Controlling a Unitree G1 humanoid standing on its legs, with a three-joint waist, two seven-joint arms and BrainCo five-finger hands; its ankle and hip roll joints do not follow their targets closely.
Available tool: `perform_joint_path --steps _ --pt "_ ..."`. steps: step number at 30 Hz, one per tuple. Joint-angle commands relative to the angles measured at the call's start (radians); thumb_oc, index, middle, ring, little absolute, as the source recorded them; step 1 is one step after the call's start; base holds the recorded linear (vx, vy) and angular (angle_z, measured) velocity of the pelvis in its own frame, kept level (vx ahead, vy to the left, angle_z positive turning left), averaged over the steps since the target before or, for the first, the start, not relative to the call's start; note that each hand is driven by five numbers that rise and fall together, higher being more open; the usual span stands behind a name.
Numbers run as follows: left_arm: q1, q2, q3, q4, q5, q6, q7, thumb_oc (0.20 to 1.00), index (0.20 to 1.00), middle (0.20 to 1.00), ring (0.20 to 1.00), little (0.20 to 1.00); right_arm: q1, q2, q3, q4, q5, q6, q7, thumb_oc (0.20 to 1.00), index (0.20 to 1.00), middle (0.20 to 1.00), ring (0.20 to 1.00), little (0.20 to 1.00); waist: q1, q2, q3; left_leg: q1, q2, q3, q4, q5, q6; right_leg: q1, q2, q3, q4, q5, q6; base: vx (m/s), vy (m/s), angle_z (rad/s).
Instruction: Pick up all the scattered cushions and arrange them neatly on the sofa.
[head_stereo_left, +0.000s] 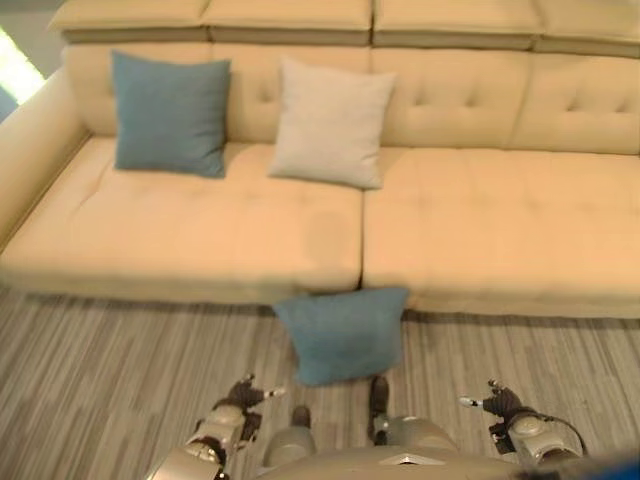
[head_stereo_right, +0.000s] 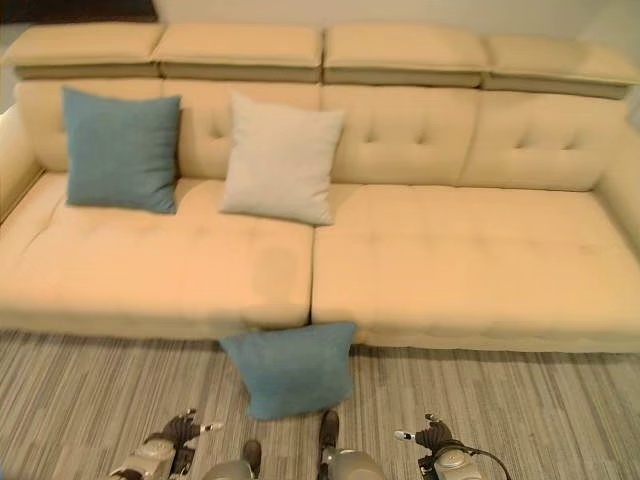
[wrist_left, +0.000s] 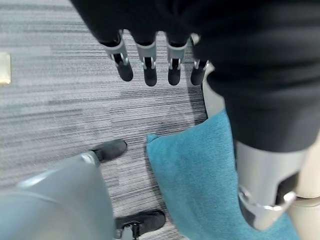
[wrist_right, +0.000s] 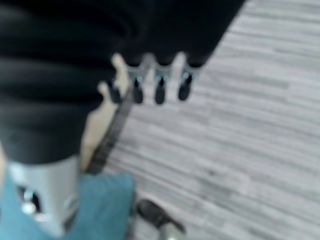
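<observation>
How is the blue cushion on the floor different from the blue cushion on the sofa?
The blue cushion on the floor leans against the sofa's front edge, low down by the carpet; the blue cushion on the sofa stands upright against the backrest, beside a cream cushion. The floor one sits near the sofa's middle seam; the sofa one is at the left end. Both are square and the same blue.

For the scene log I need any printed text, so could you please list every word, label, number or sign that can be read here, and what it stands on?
None: no word, label, number or sign can be read.
The blue cushion on the floor, the blue cushion and pale cushion on the sofa, and both hands, left and right, show no print.
</observation>
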Motion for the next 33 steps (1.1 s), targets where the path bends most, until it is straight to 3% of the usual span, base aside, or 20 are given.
perform_joint_path --steps 1,7,16,27,33 --pt "0.015 0.023 -0.011 0.004 0.006 -0.017 0.004 1.000 1.000 1.000 1.000 1.000 -0.025 -0.002 0.017 -0.008 0.027 -0.019 -0.021 1.000 1.000 1.000 1.000 1.000 -0.036 -0.018 0.006 0.009 -0.052 0.021 0.047 -0.128 0.061 0.039 -0.025 0.079 0.153 -0.258 0.056 -0.02 0.234 -0.46" --pt "-0.069 0.065 -0.013 -0.073 -0.042 -0.053 0.052 1.000 1.000 1.000 1.000 1.000 -0.111 -0.008 0.045 -0.045 0.048 -0.031 -0.041 1.000 1.000 1.000 1.000 1.000 -0.002 -0.010 0.055 -0.108 -0.069 0.062 0.100 -0.135 0.081 -0.108 -0.057 0.116 0.222 -0.241 0.061 -0.02 0.130 -0.50" --pt "-0.196 0.101 -0.003 -0.174 -0.172 -0.110 0.172 1.000 1.000 1.000 1.000 1.000 -0.248 -0.039 0.050 -0.085 0.122 -0.059 -0.127 1.000 1.000 1.000 1.000 1.000 0.024 -0.018 0.124 -0.314 -0.067 0.034 0.183 -0.120 0.078 -0.306 -0.077 0.104 0.304 -0.237 0.059 -0.01 -0.047 0.08" --pt "-0.429 0.142 -0.014 -0.182 -0.316 -0.145 0.242 1.000 1.000 1.000 1.000 1.000 -0.508 -0.123 0.021 -0.149 0.211 -0.106 -0.278 1.000 1.000 1.000 1.000 1.000 -0.016 -0.026 0.155 -0.687 -0.051 0.004 0.308 -0.108 0.084 -0.692 -0.082 0.130 0.466 -0.253 0.046 -0.01 -0.058 0.06" --pt "-0.588 0.170 -0.074 -0.161 -0.287 -0.134 0.265 1.000 1.000 1.000 1.000 1.000 -0.637 -0.150 0.018 -0.176 0.245 -0.136 -0.339 1.000 1.000 1.000 1.000 1.000 -0.055 -0.023 0.122 -0.917 -0.043 -0.011 0.385 -0.118 0.092 -0.921 -0.080 0.152 0.541 -0.255 0.049 0.02 -0.041 -0.02"
